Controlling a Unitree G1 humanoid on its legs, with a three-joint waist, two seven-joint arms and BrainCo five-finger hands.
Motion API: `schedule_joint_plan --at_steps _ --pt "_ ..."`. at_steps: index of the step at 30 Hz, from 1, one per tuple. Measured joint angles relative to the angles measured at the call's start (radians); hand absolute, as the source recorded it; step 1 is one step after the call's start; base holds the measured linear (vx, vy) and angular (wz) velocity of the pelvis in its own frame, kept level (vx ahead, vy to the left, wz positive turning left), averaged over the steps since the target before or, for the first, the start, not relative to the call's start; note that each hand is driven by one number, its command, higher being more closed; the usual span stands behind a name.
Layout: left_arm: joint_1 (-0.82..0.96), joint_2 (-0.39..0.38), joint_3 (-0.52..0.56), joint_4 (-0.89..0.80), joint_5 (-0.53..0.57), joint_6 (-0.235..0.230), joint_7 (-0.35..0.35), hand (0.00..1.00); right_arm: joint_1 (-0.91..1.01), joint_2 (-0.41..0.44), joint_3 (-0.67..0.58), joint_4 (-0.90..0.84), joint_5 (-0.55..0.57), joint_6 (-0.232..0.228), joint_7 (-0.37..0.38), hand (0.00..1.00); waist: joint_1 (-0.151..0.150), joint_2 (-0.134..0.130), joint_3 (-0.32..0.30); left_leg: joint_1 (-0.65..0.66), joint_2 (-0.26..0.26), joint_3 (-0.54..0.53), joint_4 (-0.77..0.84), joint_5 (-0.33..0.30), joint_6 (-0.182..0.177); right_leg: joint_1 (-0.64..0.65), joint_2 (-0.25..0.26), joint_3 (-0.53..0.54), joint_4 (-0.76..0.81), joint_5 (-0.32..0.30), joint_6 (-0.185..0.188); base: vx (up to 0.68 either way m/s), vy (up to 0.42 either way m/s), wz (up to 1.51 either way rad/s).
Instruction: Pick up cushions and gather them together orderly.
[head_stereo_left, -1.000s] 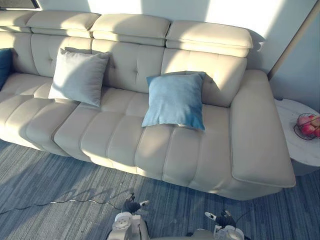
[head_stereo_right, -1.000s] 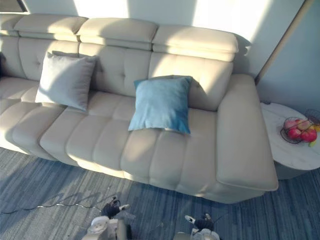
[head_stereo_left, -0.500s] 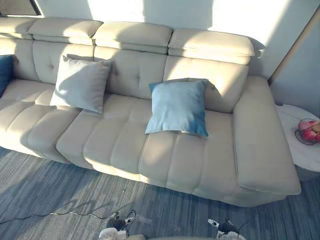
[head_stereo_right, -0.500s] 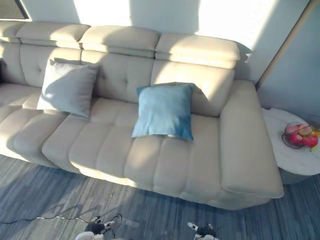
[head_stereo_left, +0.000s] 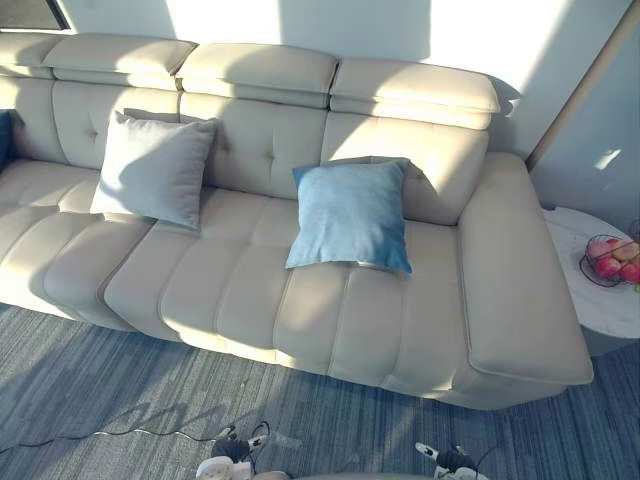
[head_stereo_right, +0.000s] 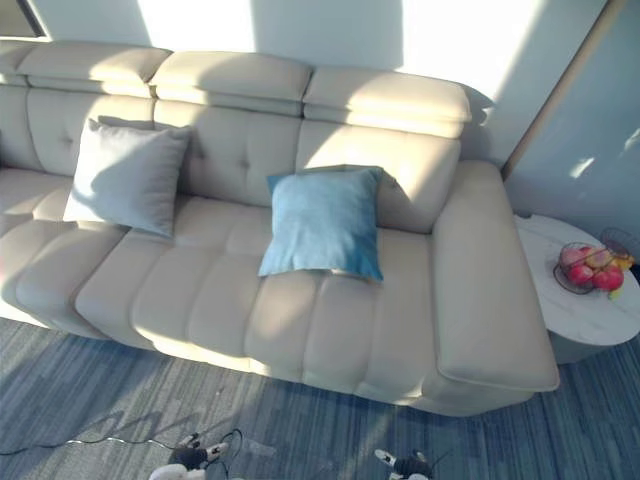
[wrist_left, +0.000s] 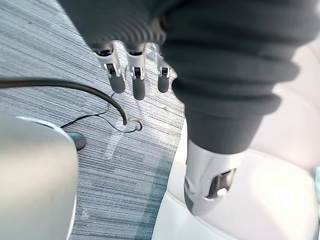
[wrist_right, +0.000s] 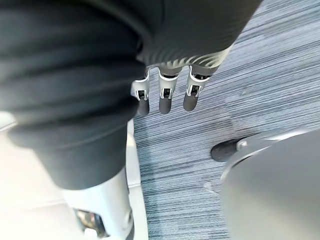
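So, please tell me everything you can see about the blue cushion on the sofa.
The blue cushion is square, plump, of plain light-blue cloth. It leans tilted back against the backrest of the beige sofa, its lower edge on the seat, toward the sofa's right end. Sunlight falls partly on it. Only the sofa touches it.

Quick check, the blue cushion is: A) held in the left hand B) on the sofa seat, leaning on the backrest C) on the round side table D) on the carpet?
B: the blue cushion stands on the sofa seat, tilted back against the backrest, apart from the grey cushion to its left.
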Motion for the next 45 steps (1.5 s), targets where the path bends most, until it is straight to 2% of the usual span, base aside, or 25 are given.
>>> schedule_joint_plan --at_steps 5,6,8,13,15,17,19,20,21,22,23,25,26,28,29,30,31,32,34,38,40,42,43,44,45 --pt "0.001 -0.044 0.067 -0.053 -0.019 -0.001 0.0 0.0 -0.007 0.013 0.064 -0.074 -0.001 0.006 -0.001 0.0 0.02 -0.001 0.031 -0.057 0.006 -0.047 0.102 -0.001 -0.003 -0.086 0.009 0.095 0.071 -0.025 0.001 -0.16 -0.051 -0.42" --pt "0.0 -0.049 0.074 -0.059 -0.019 -0.001 0.001 0.0 -0.017 0.023 0.069 -0.085 -0.001 0.006 -0.001 0.0 0.022 -0.004 0.034 -0.075 0.009 -0.065 0.118 -0.016 -0.012 -0.123 0.017 0.138 0.086 -0.039 0.009 -0.18 -0.077 -0.89" --pt "0.001 -0.065 0.074 -0.069 -0.02 -0.001 0.001 0.0 -0.023 0.033 0.086 -0.103 -0.003 0.007 0.0 0.0 0.023 0.017 0.035 -0.079 0.034 -0.083 0.126 -0.069 -0.027 -0.171 0.055 0.202 0.118 -0.047 0.001 -0.16 -0.028 -1.0" --pt "0.001 -0.06 0.075 -0.069 -0.019 -0.001 -0.001 0.0 -0.027 0.034 0.146 -0.122 -0.035 0.008 -0.002 0.0 0.032 0.013 0.024 -0.07 0.052 0.001 0.188 -0.173 -0.023 -0.245 0.133 0.387 0.142 -0.015 -0.026 -0.09 0.067 -1.36" --pt "0.0 -0.049 0.075 -0.069 -0.016 0.0 -0.001 0.0 -0.027 0.038 0.172 -0.139 -0.039 0.013 -0.002 0.0 0.032 0.007 0.019 -0.07 0.077 0.107 0.191 -0.172 -0.018 -0.305 0.158 0.431 0.165 0.035 0.005 0.01 0.059 -1.62" --pt "-0.003 -0.045 0.074 -0.07 -0.016 0.0 -0.001 0.0 -0.05 0.05 0.184 -0.14 -0.039 0.018 -0.001 0.0 0.036 0.003 0.011 -0.058 0.11 0.231 0.194 -0.168 -0.018 -0.388 0.153 0.231 0.219 0.075 -0.024 0.09 0.012 -1.73" --pt "-0.018 -0.052 0.072 -0.067 -0.016 0.012 -0.001 0.0 -0.054 0.054 0.185 -0.152 -0.04 0.014 -0.001 0.0 0.023 0.002 0.012 -0.049 0.111 0.304 0.237 -0.167 -0.017 -0.443 0.123 -0.089 0.257 0.125 -0.167 0.11 0.032 -1.69" --pt "-0.023 -0.059 0.071 -0.067 -0.016 0.017 -0.002 0.0 -0.057 0.051 0.19 -0.152 -0.04 0.012 -0.001 0.0 0.026 0.019 0.016 -0.042 0.123 0.31 0.249 -0.156 -0.019 -0.436 0.13 -0.164 0.227 0.161 -0.225 0.06 -0.012 -1.7" --pt "-0.017 -0.068 0.069 -0.067 -0.016 0.018 -0.002 0.0 -0.068 0.044 0.194 -0.154 -0.04 0.009 0.0 0.0 0.035 0.039 0.019 -0.021 0.131 0.34 0.217 -0.137 -0.012 -0.41 0.118 -0.282 0.199 0.143 -0.248 0.03 -0.058 -1.42" --pt "-0.02 -0.071 0.054 -0.069 -0.016 0.017 -0.002 0.0 -0.069 0.037 0.188 -0.152 -0.041 0.01 -0.001 0.0 0.03 0.042 0.017 0.007 0.116 0.366 0.181 -0.135 -0.015 -0.41 0.089 -0.372 0.245 0.089 -0.236 0.12 -0.125 -1.24" --pt "-0.036 -0.064 0.015 -0.065 -0.016 0.017 -0.002 0.0 -0.071 0.032 0.172 -0.15 -0.042 0.011 -0.001 0.0 0.016 0.042 0.022 0.046 0.089 0.4 0.132 -0.137 -0.017 -0.416 0.053 -0.437 0.299 -0.008 -0.207 0.12 -0.114 -0.79" --pt "-0.058 -0.047 -0.008 -0.056 -0.016 0.017 -0.006 0.0 -0.079 0.019 0.171 -0.131 -0.048 0.011 -0.001 0.0 -0.001 0.048 0.034 0.065 0.088 0.416 0.108 -0.147 -0.037 -0.419 0.089 -0.397 0.288 -0.032 -0.224 0.14 -0.143 -0.69" --pt "-0.059 -0.043 -0.016 -0.044 -0.015 0.018 -0.015 0.0 -0.086 0.009 0.172 -0.107 -0.057 0.013 -0.001 0.0 -0.003 0.049 0.038 0.061 0.108 0.416 0.156 -0.146 -0.04 -0.407 0.12 -0.364 0.266 -0.043 -0.208 0.15 -0.186 -0.83" --pt "-0.046 -0.045 -0.015 -0.027 -0.014 0.024 -0.022 0.0 -0.082 -0.004 0.164 -0.088 -0.073 0.016 -0.001 0.0 -0.003 0.055 0.051 0.005 0.178 0.398 0.393 -0.141 -0.029 -0.355 0.167 -0.311 0.228 -0.052 -0.203 0.16 -0.161 -0.86" --pt "-0.04 -0.049 -0.004 -0.041 -0.014 0.021 -0.022 0.0 -0.075 -0.006 0.155 -0.09 -0.075 0.017 -0.002 0.0 0.003 0.065 0.061 -0.058 0.219 0.335 0.575 -0.144 0.011 -0.324 0.202 -0.264 0.221 -0.06 -0.216 0.2 -0.124 -1.07" --pt "-0.031 -0.049 -0.004 -0.049 -0.015 0.021 -0.022 0.0 -0.071 -0.013 0.155 -0.089 -0.075 0.018 -0.007 0.0 0.011 0.068 0.073 -0.109 0.221 0.253 0.681 -0.168 0.007 -0.304 0.234 -0.217 0.219 -0.067 -0.227 0.2 -0.106 -1.27" --pt "-0.028 -0.049 -0.004 -0.052 -0.016 0.02 -0.022 0.0 -0.079 -0.015 0.153 -0.088 -0.075 0.018 -0.01 0.0 0.016 0.078 0.08 -0.145 0.204 0.19 0.722 -0.181 -0.011 -0.288 0.252 -0.18 0.217 -0.069 -0.231 0.19 -0.05 -1.32" --pt "-0.029 -0.05 0.003 -0.064 -0.02 0.019 -0.022 0.0 -0.087 -0.015 0.151 -0.085 -0.075 0.019 -0.011 0.0 0.024 0.071 0.091 -0.181 0.179 0.133 0.735 -0.192 -0.021 -0.272 0.266 -0.143 0.207 -0.07 -0.231 0.19 -0.014 -1.58" --pt "-0.031 -0.059 0.006 -0.097 -0.028 0.015 -0.023 0.0 -0.096 -0.006 0.149 -0.07 -0.075 0.021 -0.017 0.0 0.052 0.055 0.103 -0.272 0.104 0.018 0.663 -0.208 -0.039 -0.223 0.279 -0.062 0.179 -0.075 -0.232 0.23 0.012 -1.57" --pt "-0.031 -0.074 0.03 -0.118 -0.039 0.014 -0.021 0.0 -0.098 0.003 0.155 -0.074 -0.075 0.026 -0.023 0.0 0.072 0.05 0.102 -0.353 -0.022 -0.258 0.435 -0.185 -0.071 -0.178 0.311 0.103 0.168 -0.094 -0.216 0.26 0.041 -1.33" --pt "-0.03 -0.08 0.03 -0.126 -0.039 0.014 -0.022 0.0 -0.101 0.005 0.167 -0.074 -0.075 0.027 -0.024 0.0 0.089 0.057 0.091 -0.365 -0.045 -0.367 0.344 -0.131 -0.031 -0.157 0.332 0.182 0.177 -0.121 -0.198 0.33 0.108 -1.39" --pt "-0.028 -0.081 0.03 -0.127 -0.04 0.014 -0.022 0.0 -0.098 0.01 0.175 -0.083 -0.075 0.027 -0.023 0.0 0.101 0.062 0.086 -0.345 -0.022 -0.347 0.324 -0.091 -0.03 -0.134 0.354 0.254 0.214 -0.156 -0.172 0.44 0.172 -1.3" --pt "-0.026 -0.069 0.029 -0.126 -0.038 0.016 -0.022 0.0 -0.073 0.033 0.174 -0.114 -0.073 0.025 -0.023 0.0 0.108 0.036 0.067 -0.319 -0.008 -0.276 0.336 -0.084 -0.037 -0.148 0.348 0.3 0.304 -0.21 -0.13 0.49 0.179 -1.21" --pt "-0.025 -0.064 0.029 -0.126 -0.038 0.016 -0.022 0.0 -0.07 0.039 0.175 -0.117 -0.073 0.023 -0.023 0.0 0.108 0.026 0.062 -0.311 -0.007 -0.258 0.334 -0.093 -0.03 -0.158 0.343 0.301 0.327 -0.22 -0.109 0.49 0.157 -1.26" --pt "-0.025 -0.052 0.029 -0.125 -0.038 0.017 -0.022 0.0 -0.057 0.058 0.182 -0.142 -0.068 0.021 -0.021 0.0 0.106 0.001 0.053 -0.291 -0.003 -0.208 0.35 -0.127 -0.008 -0.191 0.326 0.275 0.41 -0.244 -0.047 0.44 0.146 -1.22"
